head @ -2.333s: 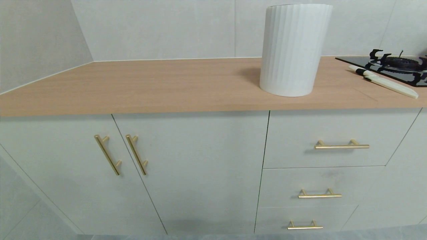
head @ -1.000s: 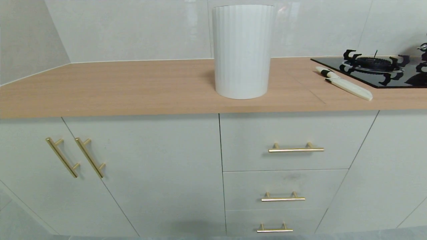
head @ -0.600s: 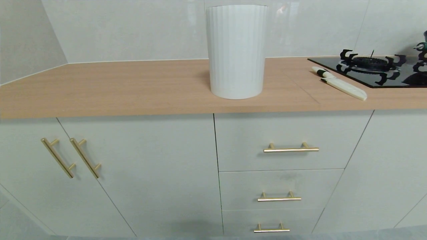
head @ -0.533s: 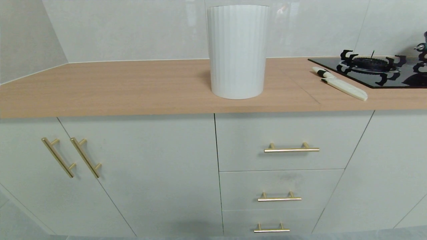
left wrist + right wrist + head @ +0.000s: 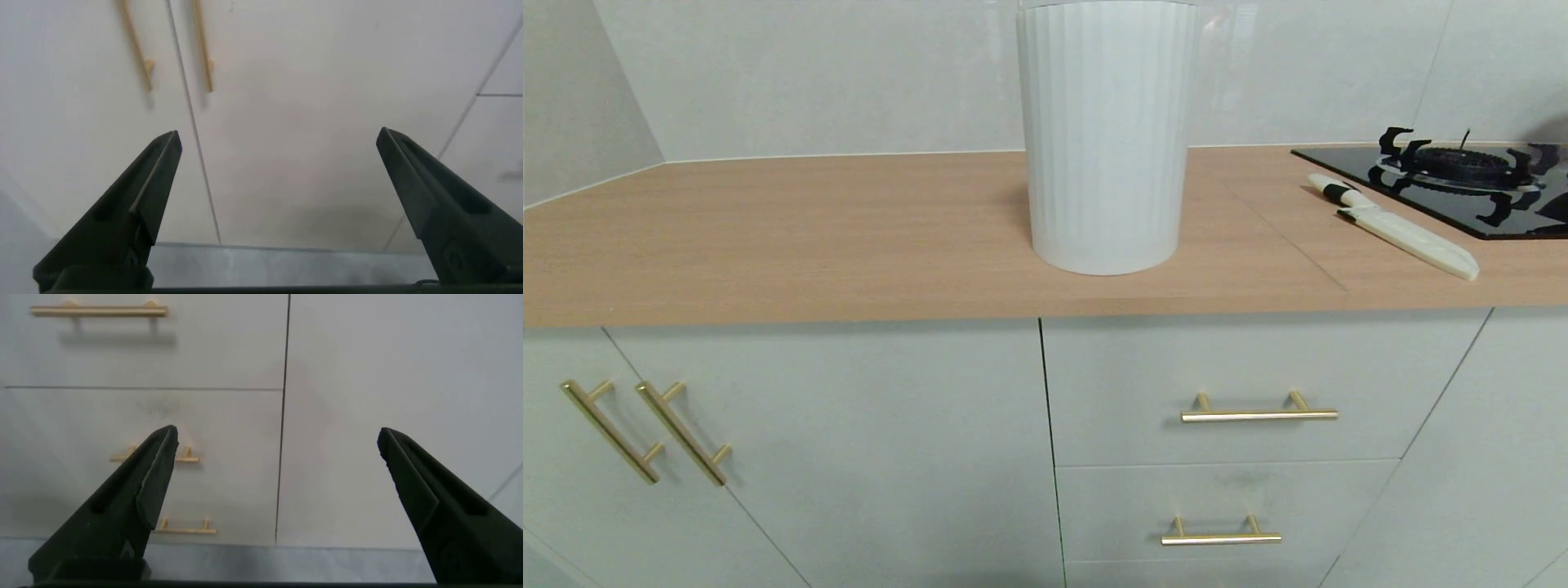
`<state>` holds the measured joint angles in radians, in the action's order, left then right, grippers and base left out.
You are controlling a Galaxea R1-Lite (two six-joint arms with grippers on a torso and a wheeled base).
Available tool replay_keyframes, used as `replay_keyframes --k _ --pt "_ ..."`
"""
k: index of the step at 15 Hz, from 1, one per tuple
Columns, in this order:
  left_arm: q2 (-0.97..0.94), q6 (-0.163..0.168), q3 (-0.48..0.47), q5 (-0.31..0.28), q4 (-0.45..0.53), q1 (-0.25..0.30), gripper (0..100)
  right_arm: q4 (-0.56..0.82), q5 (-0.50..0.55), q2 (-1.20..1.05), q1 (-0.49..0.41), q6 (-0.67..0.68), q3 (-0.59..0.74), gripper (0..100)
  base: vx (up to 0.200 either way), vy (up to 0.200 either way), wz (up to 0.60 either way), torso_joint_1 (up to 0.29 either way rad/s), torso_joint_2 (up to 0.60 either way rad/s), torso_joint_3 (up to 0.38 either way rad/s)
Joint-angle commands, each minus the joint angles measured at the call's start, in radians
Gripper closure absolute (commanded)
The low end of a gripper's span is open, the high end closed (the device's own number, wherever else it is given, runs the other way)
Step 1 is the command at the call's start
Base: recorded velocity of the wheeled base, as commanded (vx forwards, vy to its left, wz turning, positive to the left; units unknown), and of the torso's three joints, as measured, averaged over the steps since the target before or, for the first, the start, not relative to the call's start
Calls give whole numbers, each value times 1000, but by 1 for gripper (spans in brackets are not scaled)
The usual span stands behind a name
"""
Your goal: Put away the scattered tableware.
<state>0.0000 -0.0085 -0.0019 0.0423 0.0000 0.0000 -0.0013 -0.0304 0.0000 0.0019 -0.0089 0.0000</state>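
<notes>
From my head, the ribbed white container [image 5: 1106, 139] stands upright near the front edge of the smooth wood-grain countertop [image 5: 809, 237], with a long run of board to its left. The pale, black-banded knife [image 5: 1392, 227] lies flat well to its right, just beside the glossy black hob [image 5: 1356, 159]. At my left wrist, my left gripper [image 5: 278, 135] gapes wide before flat pale cabinet doors [image 5: 327, 122] with slim brass handles [image 5: 139, 41]; at my right wrist, my right gripper [image 5: 275, 431] is spread as wide, facing matte drawer fronts [image 5: 122, 367].
</notes>
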Motion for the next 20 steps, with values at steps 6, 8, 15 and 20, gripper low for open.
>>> replay_keyframes --k 6,8,15,20 --pt "0 -1 0 1 0 0 0 0 0 2 0 0 0 0 0 0 0 0 0 0" --pt "0 -1 0 1 0 0 0 0 0 2 0 0 0 0 0 0 0 0 0 0" --pt "0 -1 0 1 0 0 0 0 0 2 0 0 0 0 0 0 0 1 -50 -45" --pt "0 -1 0 1 0 0 0 0 0 2 0 0 0 0 0 0 0 54 -377 -333"
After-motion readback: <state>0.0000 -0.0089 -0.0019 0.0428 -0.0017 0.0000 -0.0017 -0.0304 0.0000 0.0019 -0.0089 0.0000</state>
